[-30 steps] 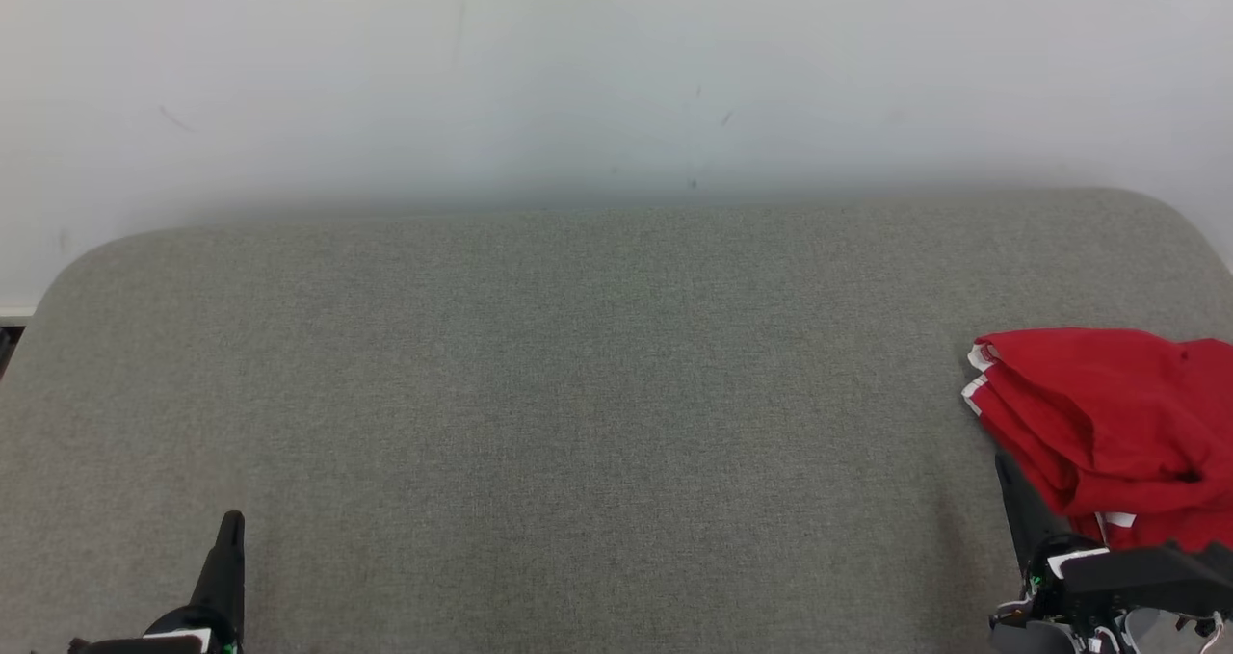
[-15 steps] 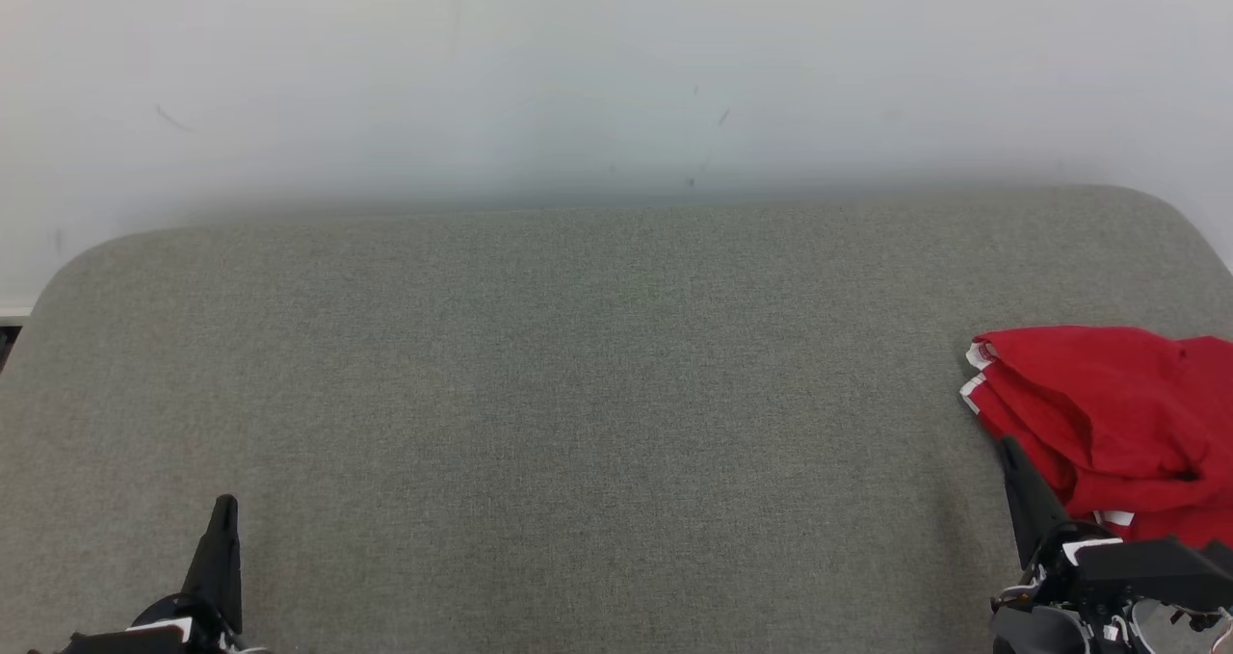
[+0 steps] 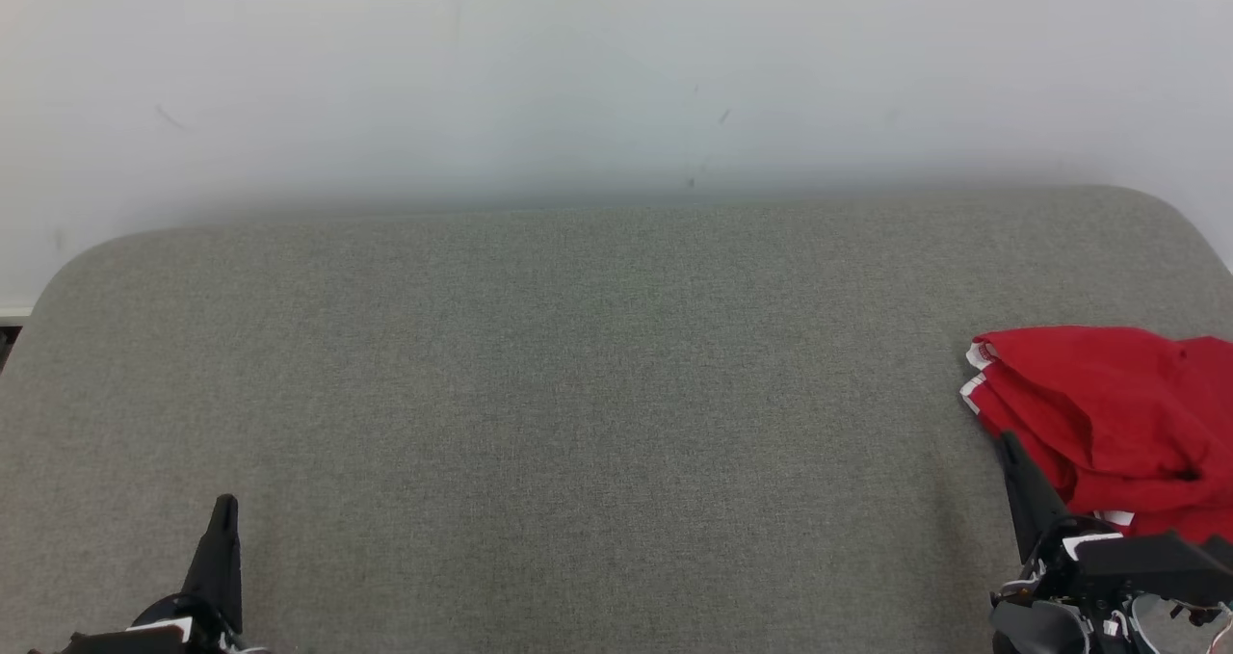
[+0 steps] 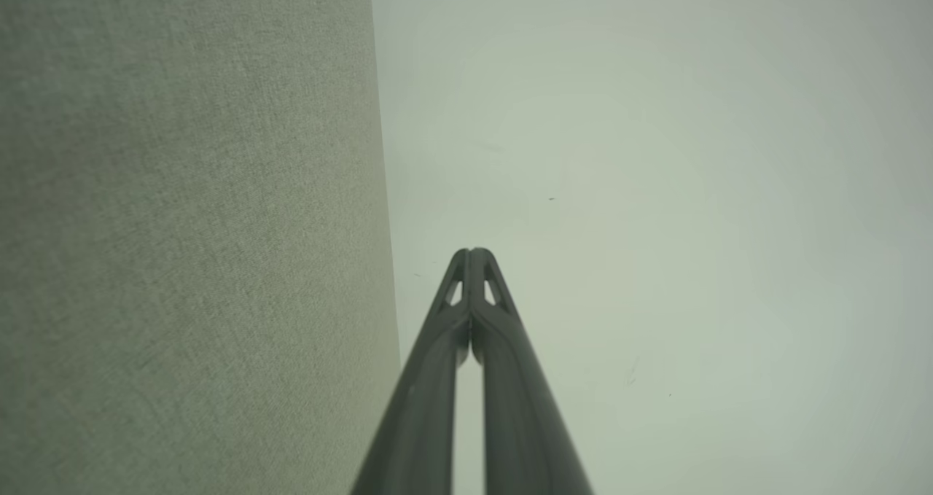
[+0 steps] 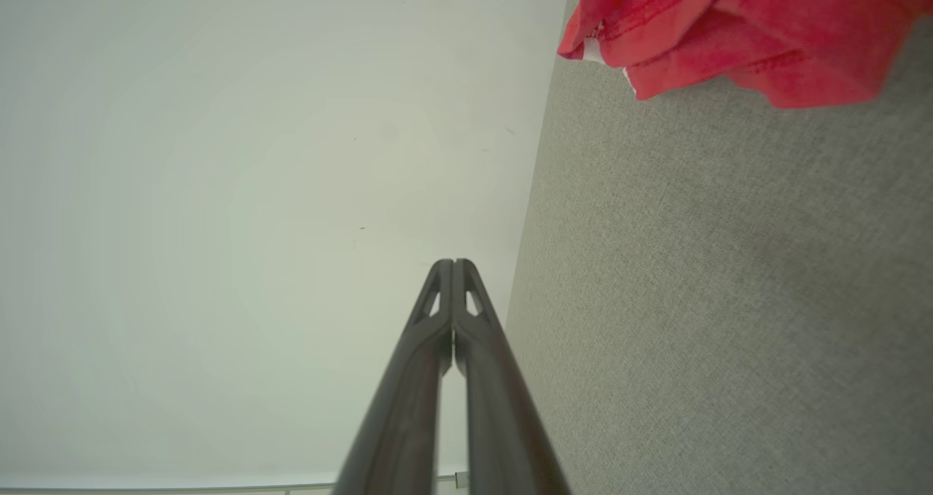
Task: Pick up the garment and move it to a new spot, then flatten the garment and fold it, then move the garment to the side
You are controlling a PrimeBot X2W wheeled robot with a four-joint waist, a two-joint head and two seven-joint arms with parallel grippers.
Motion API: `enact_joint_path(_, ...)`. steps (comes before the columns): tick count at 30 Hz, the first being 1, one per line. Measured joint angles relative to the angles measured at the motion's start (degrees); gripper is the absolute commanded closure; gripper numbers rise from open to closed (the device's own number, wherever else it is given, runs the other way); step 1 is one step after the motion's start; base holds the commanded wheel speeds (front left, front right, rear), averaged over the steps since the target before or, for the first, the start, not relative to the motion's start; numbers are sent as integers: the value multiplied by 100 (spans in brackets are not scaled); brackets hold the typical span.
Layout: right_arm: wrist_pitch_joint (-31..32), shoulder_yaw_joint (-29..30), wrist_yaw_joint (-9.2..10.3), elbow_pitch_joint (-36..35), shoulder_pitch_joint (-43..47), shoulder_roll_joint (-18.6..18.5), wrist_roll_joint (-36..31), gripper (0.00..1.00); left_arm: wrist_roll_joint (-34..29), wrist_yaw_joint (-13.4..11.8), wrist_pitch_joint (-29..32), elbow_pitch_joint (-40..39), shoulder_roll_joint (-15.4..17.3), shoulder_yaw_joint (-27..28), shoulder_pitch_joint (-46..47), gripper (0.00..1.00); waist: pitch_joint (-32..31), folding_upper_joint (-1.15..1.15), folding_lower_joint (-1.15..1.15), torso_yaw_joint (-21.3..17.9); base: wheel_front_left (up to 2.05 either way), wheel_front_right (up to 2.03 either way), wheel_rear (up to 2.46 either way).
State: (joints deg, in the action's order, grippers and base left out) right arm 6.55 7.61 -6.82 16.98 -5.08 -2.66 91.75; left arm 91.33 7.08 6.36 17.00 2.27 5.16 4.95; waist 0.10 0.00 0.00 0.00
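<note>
A wide grey upholstered surface (image 3: 616, 394) is stretching across the scene, with a plain white wall (image 3: 616, 76) behind its far edge.

At the near left corner, the left gripper (image 3: 226, 511) is pointing away from the robot toward the far edge. Its two long dark fingertips (image 4: 464, 262) are pressing together along their length, leaving no gap, and they are holding nothing. It is hovering over bare fabric, well apart from anything. That placement is probably keeping it out of the way.

The broad middle of the surface is lying bare.

At the right edge, about halfway between the near and far edges, the red garment (image 3: 1108, 413) is resting in a loose, layered heap. White trim is showing at its left-hand folds. Part of it is running past the picture's right border. It is looking gathered into layers rather than spread flat, so it may be sitting at the side on purpose, though the layers are untidy.

Near the right corner, the right gripper (image 3: 1009, 442) is pointing toward the far edge, just beside the garment's near left side. Its fingertips (image 5: 444, 270) are also closing fully against each other, gripping no cloth. From its wrist camera the garment is lying ahead and off to one side, clear of the fingers.
</note>
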Motion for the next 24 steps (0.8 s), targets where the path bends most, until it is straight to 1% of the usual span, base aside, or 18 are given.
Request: enact_joint_path(24, 0, -1, -1, 1, -1, 0, 0, 100, 0, 0, 0, 1, -1, -1, 0, 100, 0, 0, 0, 0, 0, 0, 0)
